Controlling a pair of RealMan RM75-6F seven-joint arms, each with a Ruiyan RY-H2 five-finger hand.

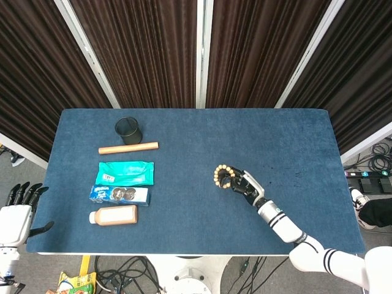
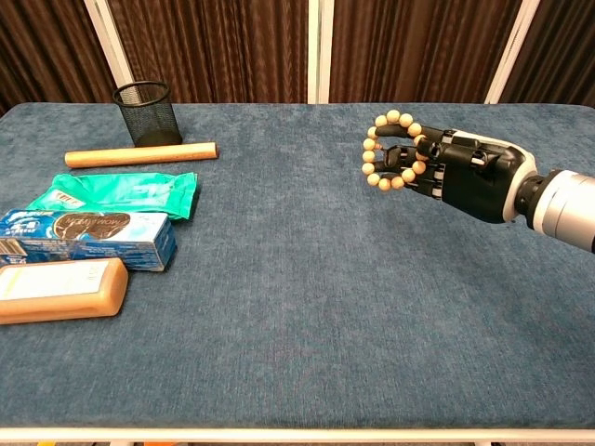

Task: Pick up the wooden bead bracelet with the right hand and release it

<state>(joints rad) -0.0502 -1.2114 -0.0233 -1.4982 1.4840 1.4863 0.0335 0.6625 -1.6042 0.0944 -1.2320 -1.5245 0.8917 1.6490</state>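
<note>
A wooden bead bracelet (image 2: 382,149) (image 1: 218,174) hangs above the blue table, right of centre. My right hand (image 2: 456,173) (image 1: 243,183) holds it, with the dark fingers (image 2: 412,169) threaded through the loop and curled around the beads. The bracelet stands upright, off the cloth. My left hand (image 1: 18,208) hangs beside the table's front left corner with its fingers spread and nothing in it; the chest view does not show it.
Along the left side lie a black mesh cup (image 2: 147,112), a wooden rod (image 2: 139,154), a green pouch (image 2: 116,194), a blue biscuit pack (image 2: 85,236) and a tan bottle on its side (image 2: 58,289). Bare blue cloth (image 2: 297,307) covers the middle and front.
</note>
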